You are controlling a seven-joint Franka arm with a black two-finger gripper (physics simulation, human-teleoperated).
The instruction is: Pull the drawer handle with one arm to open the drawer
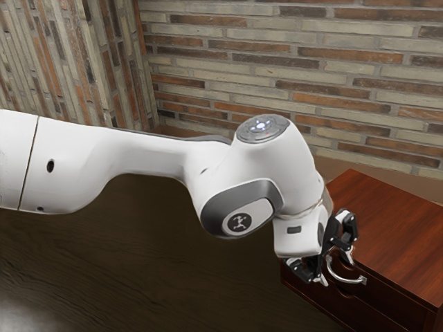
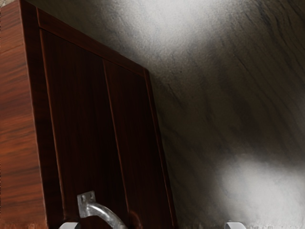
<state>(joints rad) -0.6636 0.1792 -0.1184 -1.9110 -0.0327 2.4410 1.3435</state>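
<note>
Gripper (image 1: 331, 266) wide open, astride metal handle (image 1: 349, 277), holding nothing; wooden drawer (image 2: 76, 133) flush with cabinet (image 1: 394, 221), contents hidden

The cabinet (image 2: 19, 143) shows a dark red wooden front with thin grooves dividing it into panels, and a lighter, streaky side face. A curved metal handle (image 2: 97, 212) is fixed to the front by a flat plate (very near the hand). Beside the cabinet spreads the dark table (image 2: 228, 119), crossed by pale glare.

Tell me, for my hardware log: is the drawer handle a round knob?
No, the drawer handle is a curved silver bar standing out from the dark wooden front.
</note>
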